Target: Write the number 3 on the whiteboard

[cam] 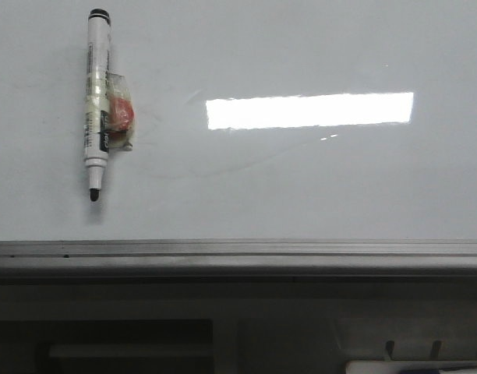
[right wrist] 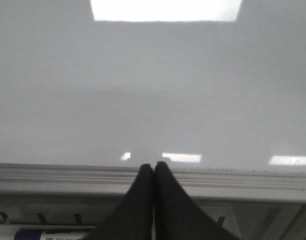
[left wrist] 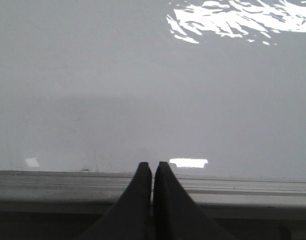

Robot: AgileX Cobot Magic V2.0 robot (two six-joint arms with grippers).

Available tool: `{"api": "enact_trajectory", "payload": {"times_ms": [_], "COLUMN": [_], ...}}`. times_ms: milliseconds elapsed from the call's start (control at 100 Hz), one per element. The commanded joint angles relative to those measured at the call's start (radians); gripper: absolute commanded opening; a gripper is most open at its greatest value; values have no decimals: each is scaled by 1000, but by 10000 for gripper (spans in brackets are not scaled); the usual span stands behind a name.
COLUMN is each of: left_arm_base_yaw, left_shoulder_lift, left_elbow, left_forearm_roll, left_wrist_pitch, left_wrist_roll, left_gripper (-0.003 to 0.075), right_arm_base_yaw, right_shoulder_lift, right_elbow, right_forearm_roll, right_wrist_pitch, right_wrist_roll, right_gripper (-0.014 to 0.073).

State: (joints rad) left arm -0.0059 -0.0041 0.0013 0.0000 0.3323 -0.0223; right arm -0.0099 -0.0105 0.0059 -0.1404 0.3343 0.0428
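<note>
The whiteboard (cam: 301, 187) fills the front view, glossy white-grey, with a grey metal frame edge (cam: 238, 251) along its near side. No number 3 shows on it, only faint grey smudges. An uncapped white marker pen (cam: 97, 97) lies at the far left of the board, black tip toward the frame, with a red-and-clear taped piece (cam: 120, 113) on its side. Neither gripper appears in the front view. In the left wrist view my left gripper (left wrist: 153, 166) is shut and empty over the frame edge. My right gripper (right wrist: 153, 166) is likewise shut and empty above the frame.
A bright rectangular light reflection (cam: 309, 110) lies across the board's middle. Below the frame sits a dark shelf area (cam: 129, 343). Another marker (right wrist: 48, 234) lies in a tray under the frame, seen in the right wrist view.
</note>
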Motion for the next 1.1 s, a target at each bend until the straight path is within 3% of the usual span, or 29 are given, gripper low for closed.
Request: {"api": "enact_trajectory", "payload": {"times_ms": [0, 780, 1090], "left_arm_base_yaw": [1, 1, 1], "left_shoulder_lift": [-25, -25, -25], "left_elbow": [10, 10, 10], "left_forearm_roll": [0, 0, -21], "left_wrist_pitch": [-58, -58, -141], "left_wrist_roll": [-13, -13, -13], "left_gripper": [-20, -21, -20], "right_arm_base_yaw": [-1, -1, -1], "right_shoulder_lift": [-16, -16, -16], "right_elbow": [32, 32, 32], "right_forearm_roll": [-25, -25, -25], "right_wrist_pitch": [-9, -14, -202], "right_wrist_roll": [-2, -2, -2], "right_gripper": [-49, -49, -49]}}
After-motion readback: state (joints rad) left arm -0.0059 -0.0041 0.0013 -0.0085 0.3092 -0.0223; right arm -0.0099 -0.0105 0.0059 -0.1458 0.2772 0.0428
